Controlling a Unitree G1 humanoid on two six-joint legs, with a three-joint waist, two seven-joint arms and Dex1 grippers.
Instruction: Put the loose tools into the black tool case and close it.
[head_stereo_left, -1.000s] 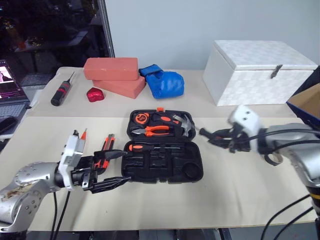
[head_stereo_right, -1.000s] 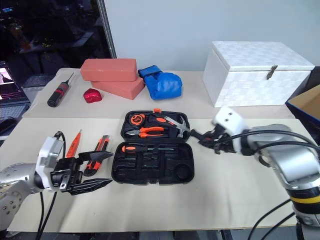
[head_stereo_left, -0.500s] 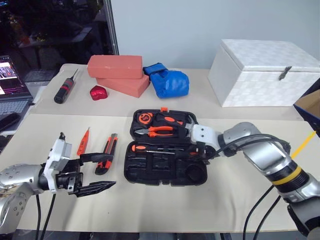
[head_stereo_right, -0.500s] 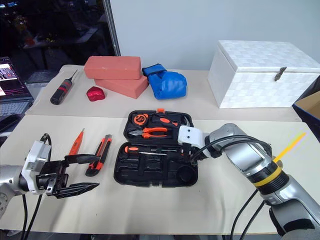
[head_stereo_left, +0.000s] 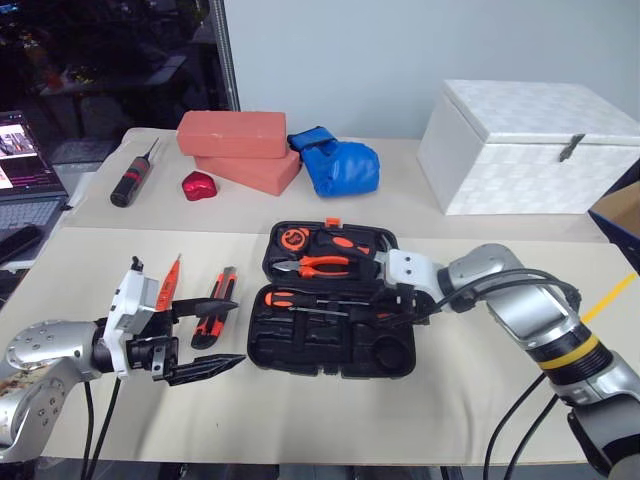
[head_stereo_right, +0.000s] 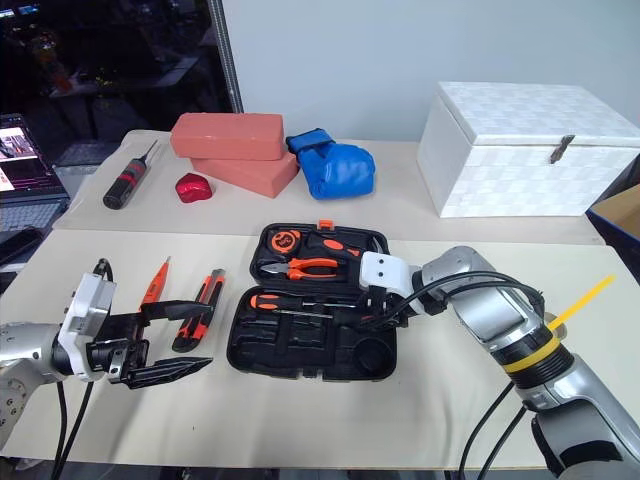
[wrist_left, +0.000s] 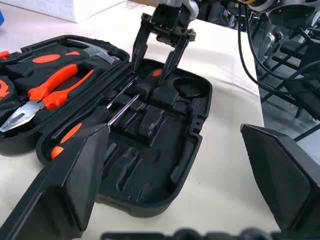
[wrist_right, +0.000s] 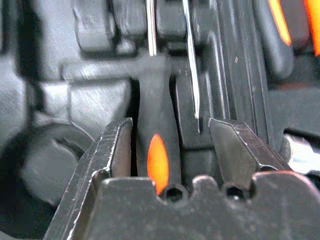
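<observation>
The black tool case (head_stereo_left: 335, 315) lies open on the counter (head_stereo_left: 300, 400), the right claw (wrist_left: 156, 61) spread over a screwdriver (wrist_right: 156, 145) in its slots, while the left claw (head_stereo_left: 205, 335) hangs wide open beside the utility knife (head_stereo_left: 212, 305).

open black tool case (head_stereo_left: 335, 330), right claw (head_stereo_left: 393, 300) inside, left claw (head_stereo_left: 205, 337) spread

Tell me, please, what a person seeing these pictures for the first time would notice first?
The open black tool case in the middle of the table draws the eye, with the right gripper reaching into its near half, jaws apart around a screwdriver handle. To its left, the left gripper hovers wide open near an orange-black utility knife and a small orange screwdriver lying on the table.
</observation>
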